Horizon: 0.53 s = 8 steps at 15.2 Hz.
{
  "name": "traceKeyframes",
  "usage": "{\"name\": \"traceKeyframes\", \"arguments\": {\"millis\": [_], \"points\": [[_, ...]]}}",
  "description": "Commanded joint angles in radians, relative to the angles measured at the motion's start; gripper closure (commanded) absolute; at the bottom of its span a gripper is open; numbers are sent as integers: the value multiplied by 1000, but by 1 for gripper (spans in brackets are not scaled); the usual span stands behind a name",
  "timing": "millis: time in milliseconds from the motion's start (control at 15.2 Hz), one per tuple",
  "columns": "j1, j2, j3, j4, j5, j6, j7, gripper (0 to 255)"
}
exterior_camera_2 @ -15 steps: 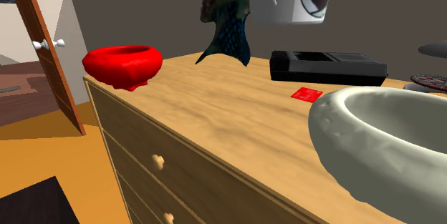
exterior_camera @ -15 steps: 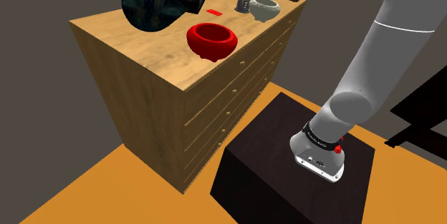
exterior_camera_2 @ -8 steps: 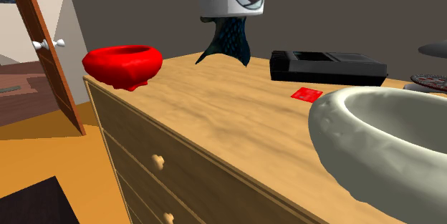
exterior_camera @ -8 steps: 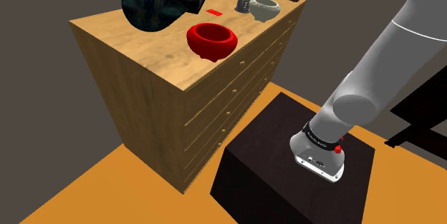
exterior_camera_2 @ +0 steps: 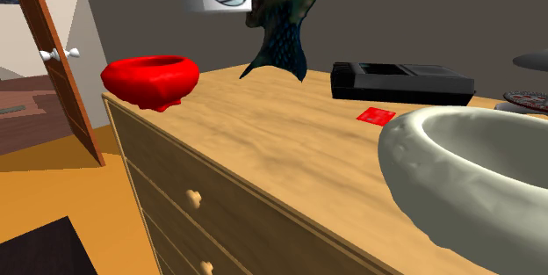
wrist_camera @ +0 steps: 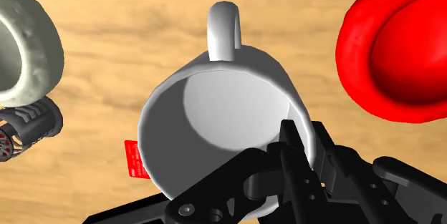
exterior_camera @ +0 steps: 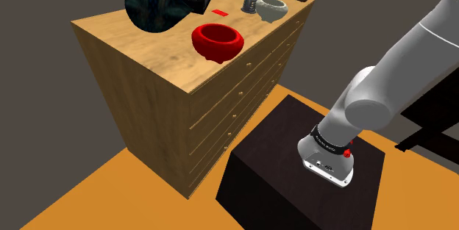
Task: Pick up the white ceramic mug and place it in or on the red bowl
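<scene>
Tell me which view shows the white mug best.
The wrist view: the mug shows its opening, handle and the gripper clasping its wall. The shoulder view shows it small; the second exterior view, cut by the top edge.

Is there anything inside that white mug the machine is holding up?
The mug looks empty: bare white walls and bottom. The pincer on its rim covers one edge of the inside.

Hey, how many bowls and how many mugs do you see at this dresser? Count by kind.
Bowls: 2, the red bowl and the grey bowl
Mugs: 1, the mug, held above the top
Total: 3
</scene>
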Motion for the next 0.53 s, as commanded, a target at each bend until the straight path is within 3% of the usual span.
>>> {"name": "traceKeyframes", "arguments": {"millis": [0, 462], "points": [[21, -21, 28, -23, 0, -2, 51, 255], [89, -72, 129, -58, 9, -26, 218, 255]]}}
